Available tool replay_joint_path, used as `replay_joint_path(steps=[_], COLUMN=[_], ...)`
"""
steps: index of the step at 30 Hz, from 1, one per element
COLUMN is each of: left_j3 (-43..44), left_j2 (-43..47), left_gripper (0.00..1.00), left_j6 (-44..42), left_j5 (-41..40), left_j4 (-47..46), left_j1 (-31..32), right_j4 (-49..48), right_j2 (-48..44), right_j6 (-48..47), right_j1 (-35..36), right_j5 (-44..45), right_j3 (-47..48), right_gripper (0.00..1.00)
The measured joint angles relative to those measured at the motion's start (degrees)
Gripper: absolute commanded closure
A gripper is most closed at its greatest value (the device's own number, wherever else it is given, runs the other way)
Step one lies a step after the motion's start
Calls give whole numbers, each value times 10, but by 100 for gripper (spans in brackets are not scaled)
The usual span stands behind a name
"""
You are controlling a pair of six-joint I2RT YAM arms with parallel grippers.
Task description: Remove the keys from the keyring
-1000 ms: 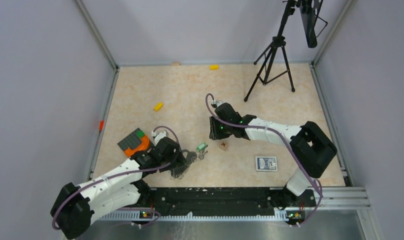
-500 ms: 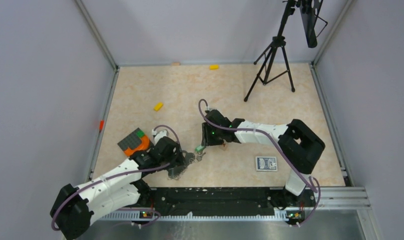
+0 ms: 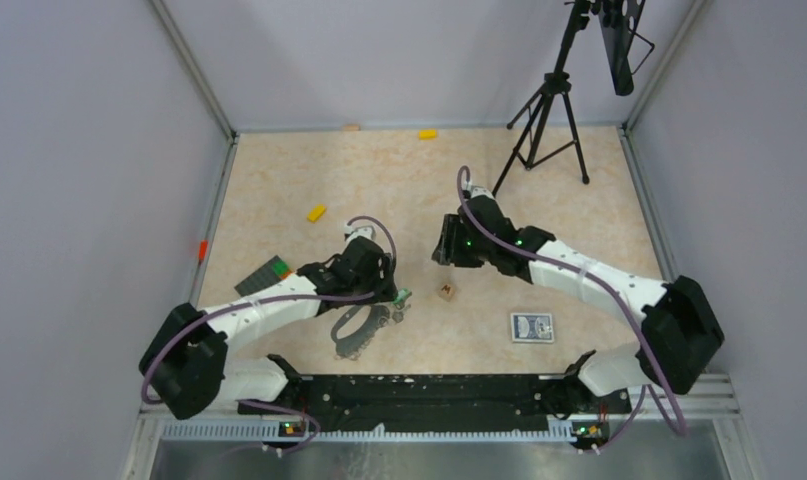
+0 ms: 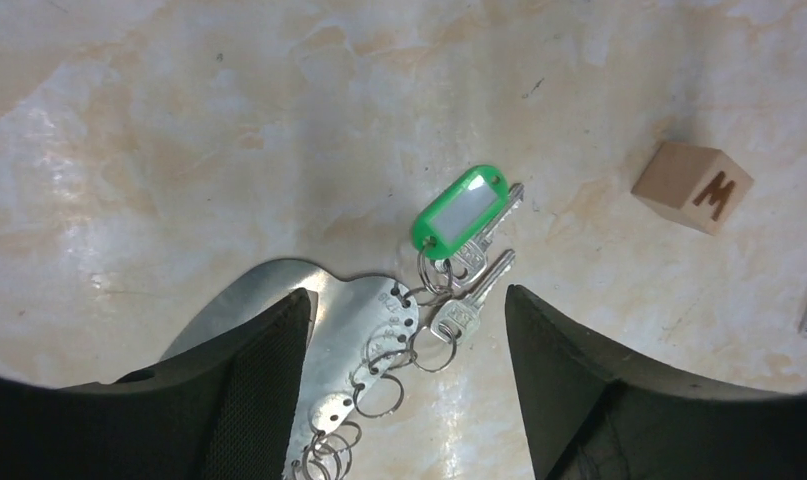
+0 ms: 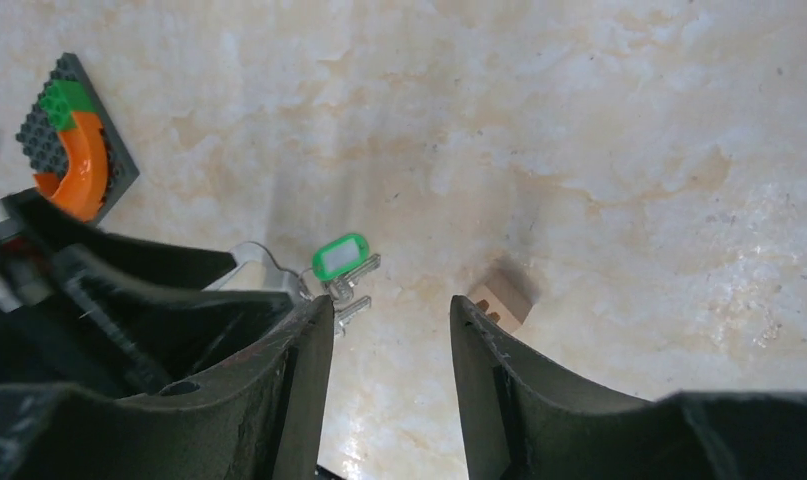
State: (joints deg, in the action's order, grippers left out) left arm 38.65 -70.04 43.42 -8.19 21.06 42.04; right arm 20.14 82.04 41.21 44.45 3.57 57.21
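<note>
Thin, light, slippery keys [image 4: 476, 272] lie flat on the counter [image 4: 179, 120], looped to the stiff keyring [image 4: 354, 335] between the parted left end effector [image 4: 407, 295]; the right end effector [image 5: 391, 300], also parted and empty, would probably grip best at a key's head.

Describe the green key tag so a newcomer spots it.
On the beige table, near its front middle, find the left gripper above the grey keyring. The green tag lies past the keyring's holed edge, among the silver keys. Only it is a green oval with a white window.
</note>
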Motion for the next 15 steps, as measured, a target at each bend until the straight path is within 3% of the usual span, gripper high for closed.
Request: replay_joint_path(steps=[7,15], left_j3=[12,28], left_j2=[-94,-127], left_gripper=[39,48], left_j6=[-5,-5], left_j5=[28,43], left_j4=[-17,-46], left_j1=[1,5], right_j4=[9,20], right_j2=[-65,-78], right_j6=[-12,-12], right_j1=[-2,-3], right_j5=[9,16], right_j3=[-23,-55], right_gripper=[54,55])
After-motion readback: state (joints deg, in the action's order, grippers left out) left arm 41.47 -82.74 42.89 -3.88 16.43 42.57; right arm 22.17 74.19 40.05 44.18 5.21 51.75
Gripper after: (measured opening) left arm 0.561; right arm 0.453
